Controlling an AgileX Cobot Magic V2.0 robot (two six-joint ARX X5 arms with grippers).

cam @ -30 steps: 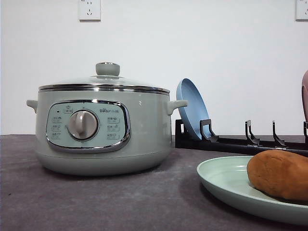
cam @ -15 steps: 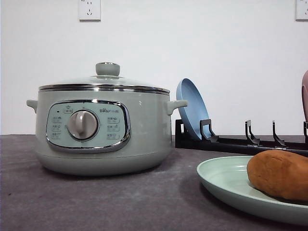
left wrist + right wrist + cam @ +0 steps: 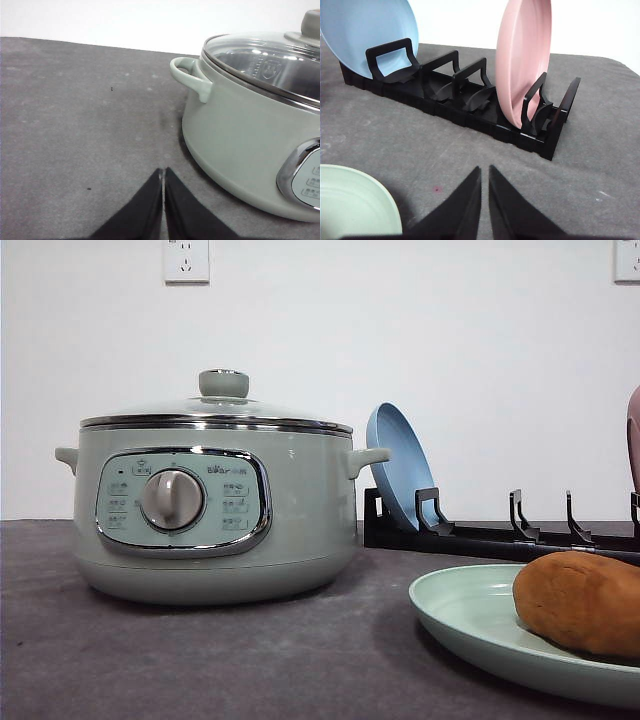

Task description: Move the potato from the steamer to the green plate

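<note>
Potato (image 3: 582,602) lying on green plate (image 3: 455,615) right of lidded steamer (image 3: 215,500), transfer looking finished; left claw (image 3: 163,176) and right claw (image 3: 485,174) both clenched, gripping nothing, idling over worktop (image 3: 200,660).

Before me a plain white wall (image 3: 400,340) bearing two sockets (image 3: 186,259), and a grey table (image 3: 200,660) beneath

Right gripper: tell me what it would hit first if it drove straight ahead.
Probably the black dish rack, near the slot holding the pink plate. The right gripper is shut, with bare table before the rack; depth is uncertain.
</note>
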